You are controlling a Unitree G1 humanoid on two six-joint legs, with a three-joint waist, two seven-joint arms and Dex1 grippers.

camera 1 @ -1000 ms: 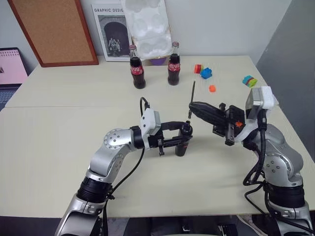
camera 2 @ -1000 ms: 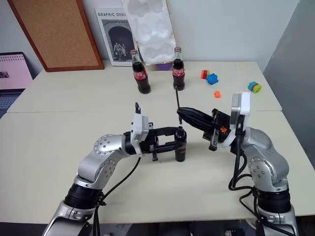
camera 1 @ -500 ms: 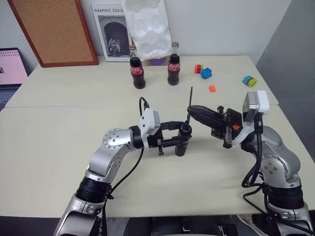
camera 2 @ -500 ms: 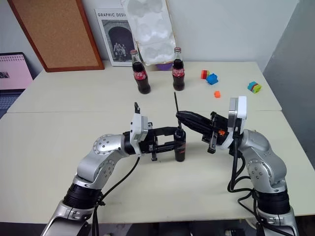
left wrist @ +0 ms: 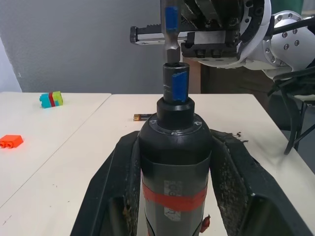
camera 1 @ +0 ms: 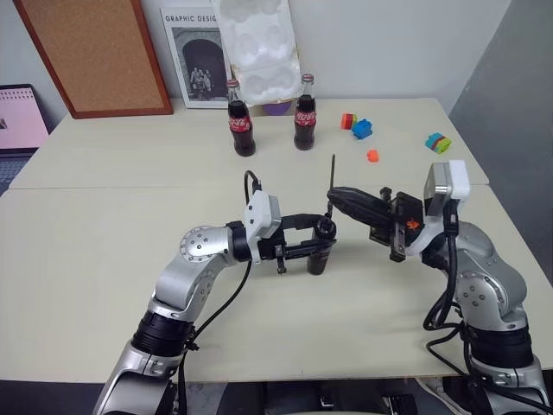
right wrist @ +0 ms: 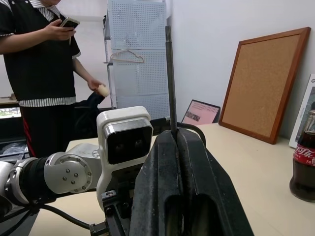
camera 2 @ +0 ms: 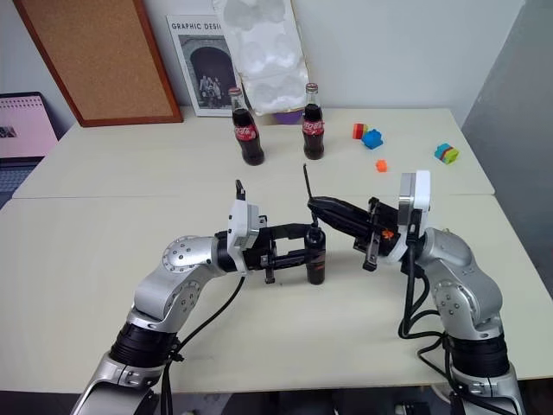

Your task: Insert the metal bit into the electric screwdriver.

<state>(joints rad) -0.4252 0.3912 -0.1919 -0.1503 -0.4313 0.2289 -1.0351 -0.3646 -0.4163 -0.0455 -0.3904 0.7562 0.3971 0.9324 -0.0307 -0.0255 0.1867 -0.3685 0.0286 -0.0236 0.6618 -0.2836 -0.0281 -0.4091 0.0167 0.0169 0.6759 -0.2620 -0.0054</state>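
My left claw [left wrist: 172, 196] is clamped on the electric screwdriver [left wrist: 174, 147], a round matte-black barrel with a red band and a dark blue tip, held upright above the middle of the desk [camera 1: 104, 216]. My right claw [right wrist: 173, 142] has its smooth black fingers pinched together on the metal bit [right wrist: 170, 73], a thin, straight, dark grey rod standing vertical. In the left wrist view the bit's lower end, marked with a blue band, sits right at the mouth of the screwdriver's tip; I cannot tell whether it is seated. Along the desk's far edge stand two glass cola bottles [camera 1: 243, 130], and small bright plastic blocks [camera 1: 361, 128] lie toward the far right corner.
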